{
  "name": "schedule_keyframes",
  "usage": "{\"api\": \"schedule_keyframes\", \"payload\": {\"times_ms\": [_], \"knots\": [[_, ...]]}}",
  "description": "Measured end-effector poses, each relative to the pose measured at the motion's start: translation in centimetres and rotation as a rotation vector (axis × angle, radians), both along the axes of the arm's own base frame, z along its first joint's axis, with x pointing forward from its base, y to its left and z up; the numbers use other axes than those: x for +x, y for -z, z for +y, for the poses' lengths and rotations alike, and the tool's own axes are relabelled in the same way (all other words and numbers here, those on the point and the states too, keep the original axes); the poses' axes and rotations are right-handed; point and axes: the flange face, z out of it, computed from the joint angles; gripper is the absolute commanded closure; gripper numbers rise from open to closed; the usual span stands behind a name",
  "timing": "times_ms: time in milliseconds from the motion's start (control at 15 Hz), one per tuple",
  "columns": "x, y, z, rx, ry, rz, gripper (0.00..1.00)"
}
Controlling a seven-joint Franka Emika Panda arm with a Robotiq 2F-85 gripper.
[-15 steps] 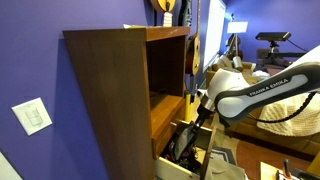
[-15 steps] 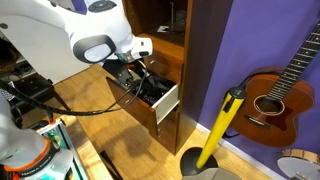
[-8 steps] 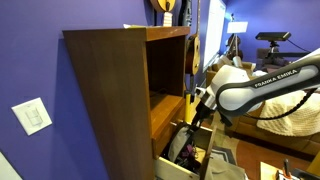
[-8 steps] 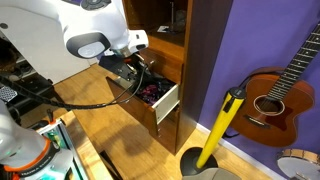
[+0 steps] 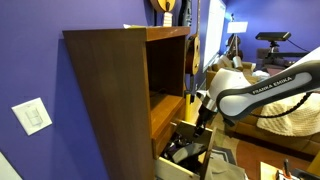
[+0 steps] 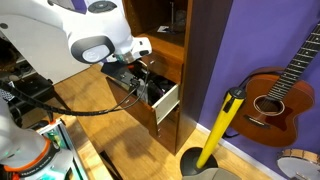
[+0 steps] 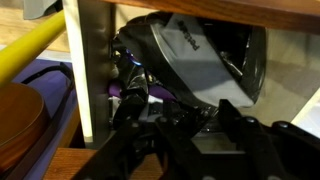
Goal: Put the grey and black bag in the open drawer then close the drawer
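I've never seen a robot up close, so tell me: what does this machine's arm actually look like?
The arm is a chain of rounded, glossy white shells, and one link carries the dark lettering FRANKA EMIKA. A grey disc caps one joint. The jaws and wrist hardware are black, and a black cable runs alongside.

Bag (image 5: 186, 151) inside drawer (image 5: 171, 170) of cabinet (image 5: 105, 90)

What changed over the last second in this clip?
The gripper lifted slightly half a second ago, then came back down to the bag in the drawer. It is now opening to let go of the bag. The drawer stays open with the bag inside; cabinet and guitar unchanged.
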Motion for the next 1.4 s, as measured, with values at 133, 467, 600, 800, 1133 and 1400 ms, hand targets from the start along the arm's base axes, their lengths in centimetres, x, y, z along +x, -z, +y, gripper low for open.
{"api": "schedule_keyframes", "payload": {"times_ms": [133, 467, 600, 800, 1133, 1400], "knots": [[-0.2, 0.2, -0.4, -0.008, 0.009, 0.022, 0.00], [-1.3, -0.4, -0.3, 0.021, 0.020, 0.123, 0.00], [-2.2, -1.1, 0.0, 0.033, 0.016, 0.171, 0.00], [-3.3, -1.2, 0.1, 0.018, 0.015, 0.224, 0.00], [-4.4, 0.6, 0.2, 0.001, 0.014, 0.262, 0.00], [-5.2, 1.9, 0.5, 0.004, 0.025, 0.279, 0.00]]}}
